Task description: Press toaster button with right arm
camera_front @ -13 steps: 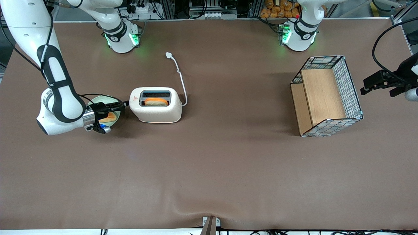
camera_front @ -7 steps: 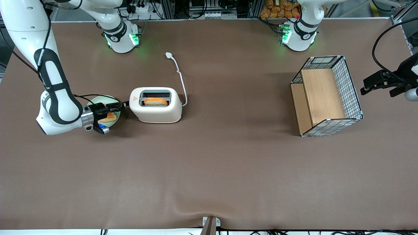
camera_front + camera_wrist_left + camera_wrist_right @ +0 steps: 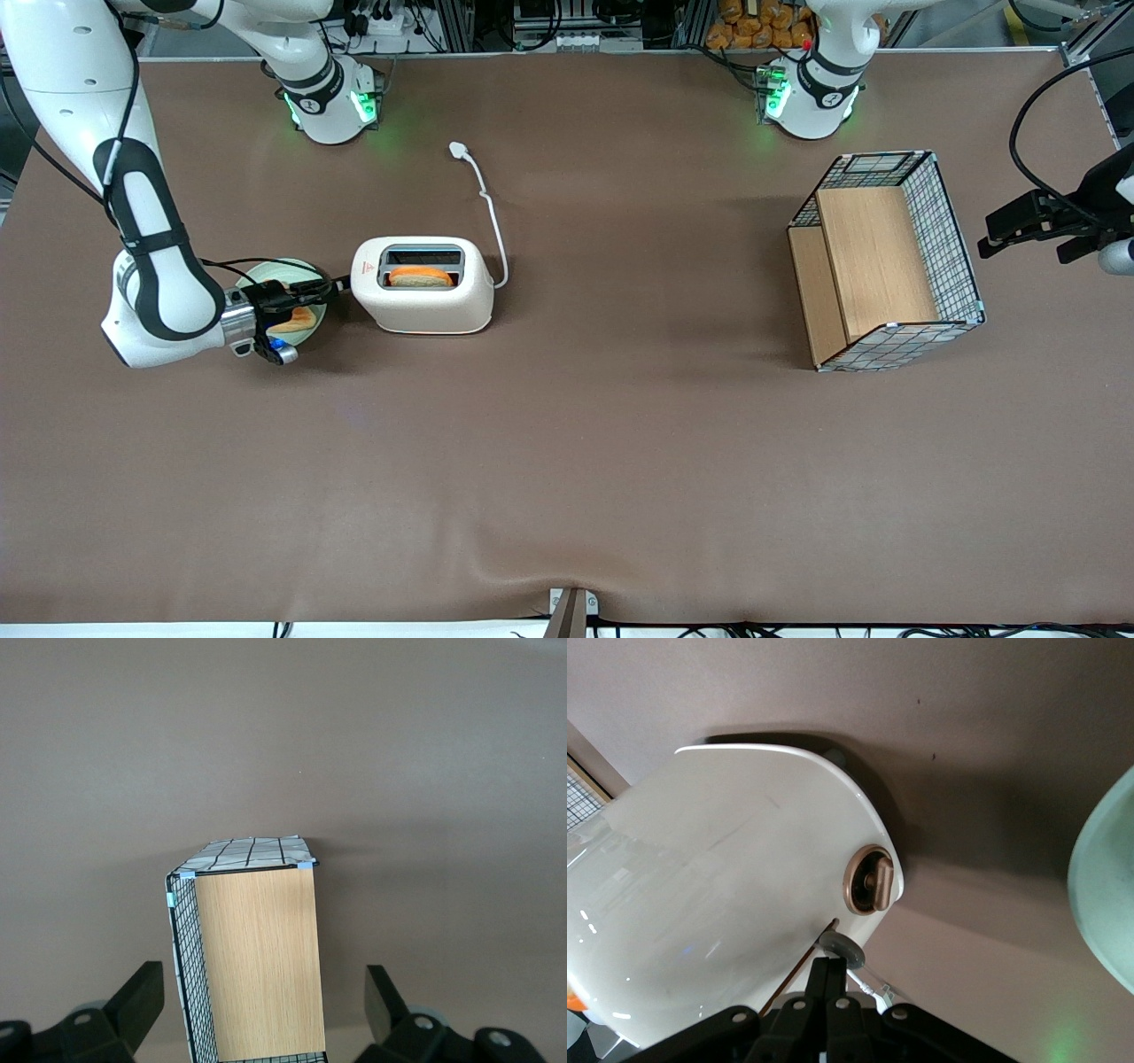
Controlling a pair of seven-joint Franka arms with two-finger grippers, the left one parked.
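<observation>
Toaster (image 3: pixel 423 285) unmoved since earlier; gripper (image 3: pixel 332 285) clenched shut, tips on toaster button (image 3: pixel 843 947) at narrow end. Press looks underway, release left.

The toaster (image 3: pixel 423 285) is cream-white, with a small red mark on its side and an orange-brown slice in its slot. Its button (image 3: pixel 842 947) is grey. The cord (image 3: pixel 485 197) is white. The gripper (image 3: pixel 330 285) beside the toaster's narrow end is black. The plate (image 3: pixel 312 268) is pale green. The tablecloth (image 3: pixel 567 461) is plain brown. The basket (image 3: pixel 957 257) has a black-and-white grid around light wood boards.
</observation>
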